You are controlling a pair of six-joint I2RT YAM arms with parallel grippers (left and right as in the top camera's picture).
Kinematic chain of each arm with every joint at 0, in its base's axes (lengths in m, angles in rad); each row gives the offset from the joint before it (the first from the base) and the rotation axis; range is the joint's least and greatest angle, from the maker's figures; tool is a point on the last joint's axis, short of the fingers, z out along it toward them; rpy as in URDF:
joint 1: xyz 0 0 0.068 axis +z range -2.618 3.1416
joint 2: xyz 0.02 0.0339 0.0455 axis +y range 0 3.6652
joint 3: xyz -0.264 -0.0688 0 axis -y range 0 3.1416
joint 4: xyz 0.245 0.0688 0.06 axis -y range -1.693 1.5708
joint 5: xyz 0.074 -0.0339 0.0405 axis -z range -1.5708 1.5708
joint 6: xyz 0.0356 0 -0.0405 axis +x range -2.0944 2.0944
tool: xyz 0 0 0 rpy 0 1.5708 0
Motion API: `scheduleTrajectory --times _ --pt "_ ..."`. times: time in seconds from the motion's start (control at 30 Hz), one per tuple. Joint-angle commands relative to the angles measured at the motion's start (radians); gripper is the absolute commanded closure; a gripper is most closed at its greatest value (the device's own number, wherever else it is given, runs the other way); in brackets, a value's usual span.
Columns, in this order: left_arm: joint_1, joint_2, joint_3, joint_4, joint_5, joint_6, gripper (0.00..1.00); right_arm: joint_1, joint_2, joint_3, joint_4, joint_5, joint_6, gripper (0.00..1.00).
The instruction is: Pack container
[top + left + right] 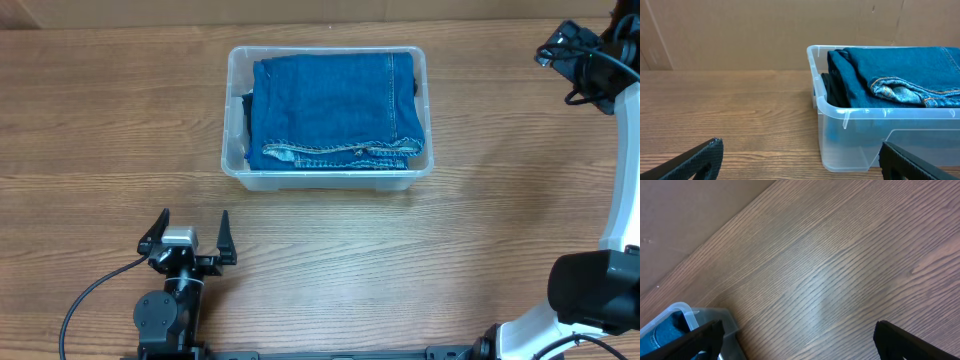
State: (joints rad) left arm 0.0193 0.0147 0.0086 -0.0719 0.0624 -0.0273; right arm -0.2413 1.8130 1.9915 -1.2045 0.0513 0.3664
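The clear plastic container sits at the table's middle back, holding folded blue jeans with a dark garment along its left side. It also shows in the left wrist view, with the jeans above its rim, and its corner shows in the right wrist view. My left gripper is open and empty near the table's front, short of the container. My right gripper is raised at the far right, open and empty.
A cardboard wall runs along the table's back edge. Bare wood table surrounds the container. The right arm's base and white link stand at the front right; a black cable trails at the front left.
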Motion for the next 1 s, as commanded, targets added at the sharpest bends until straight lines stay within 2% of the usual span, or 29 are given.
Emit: scheduleTrajectory --times 0.0,0.47,0.53,0.73,0.83,0.97 --pt "-0.006 -0.010 -0.004 -0.003 -0.021 -0.018 0.00 0.002 -0.001 0.011 0.005 -0.002 0.005 0.00" --pt "-0.006 -0.010 -0.004 -0.003 -0.021 -0.018 0.00 0.007 -0.001 0.011 0.005 -0.002 0.005 0.00" --pt "-0.006 -0.010 -0.004 -0.003 -0.021 -0.018 0.00 0.024 -0.033 0.011 0.005 -0.002 0.005 0.00" --pt "-0.006 -0.010 -0.004 -0.003 -0.021 -0.018 0.00 0.156 -0.295 0.004 0.024 0.047 -0.003 0.00" --pt "-0.006 -0.010 -0.004 -0.003 -0.021 -0.018 0.00 0.179 -0.459 -0.106 0.162 0.032 -0.013 0.00" --pt "-0.006 -0.010 -0.004 -0.003 -0.021 -0.018 0.00 0.179 -0.708 -0.425 0.496 -0.161 -0.213 0.00"
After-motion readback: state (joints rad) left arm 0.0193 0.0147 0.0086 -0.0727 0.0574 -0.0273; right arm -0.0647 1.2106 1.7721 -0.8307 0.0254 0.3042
